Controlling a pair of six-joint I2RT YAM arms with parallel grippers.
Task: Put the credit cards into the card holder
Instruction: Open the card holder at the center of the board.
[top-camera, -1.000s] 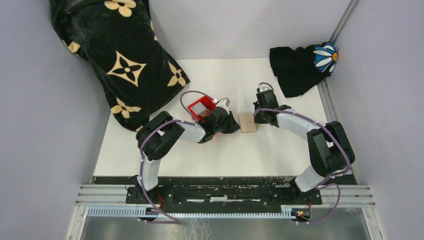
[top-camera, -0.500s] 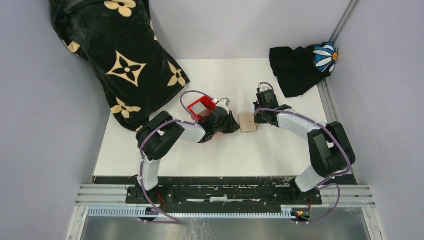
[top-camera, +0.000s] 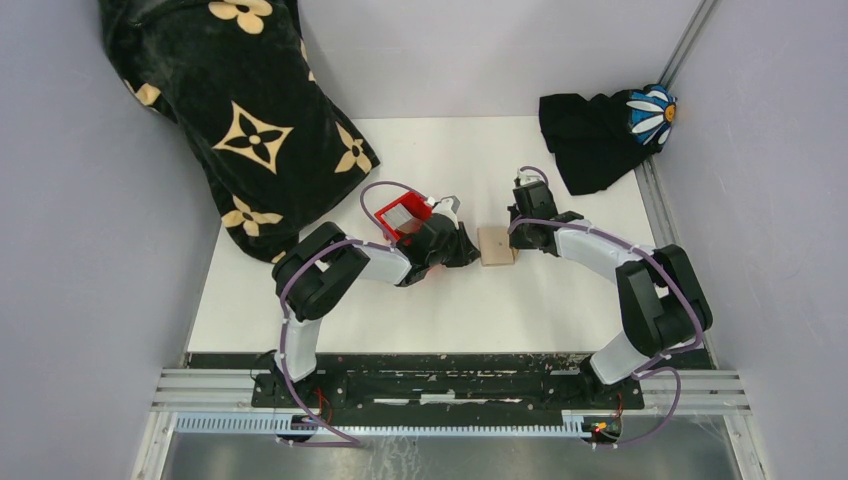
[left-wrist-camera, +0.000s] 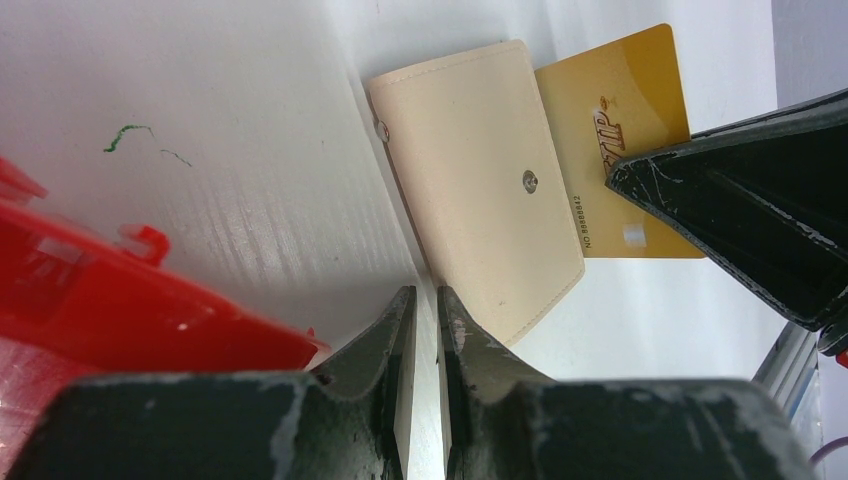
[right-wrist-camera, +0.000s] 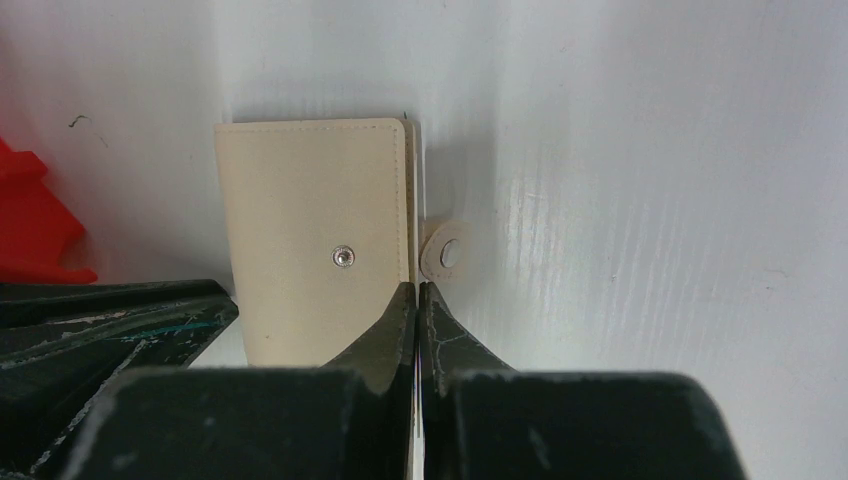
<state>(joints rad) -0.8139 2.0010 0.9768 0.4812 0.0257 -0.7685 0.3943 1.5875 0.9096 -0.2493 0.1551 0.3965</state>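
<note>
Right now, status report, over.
Left end effector pinching card holder edge. Right end effector gripping gold card, partly covered by card holder. Red bin beside left, not blocking.

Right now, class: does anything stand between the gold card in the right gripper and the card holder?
Nothing visible does. The gold card, pinched by the right gripper, runs behind the edge of the cream card holder. The holder lies folded over, so whether the card sits in a slot or underneath cannot be told.

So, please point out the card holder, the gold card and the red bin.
card holder (left-wrist-camera: 480, 190): left wrist view, middle of its cover.
gold card (left-wrist-camera: 610, 100): left wrist view, its printed face.
red bin (left-wrist-camera: 100, 300): left wrist view, its side wall.
</note>
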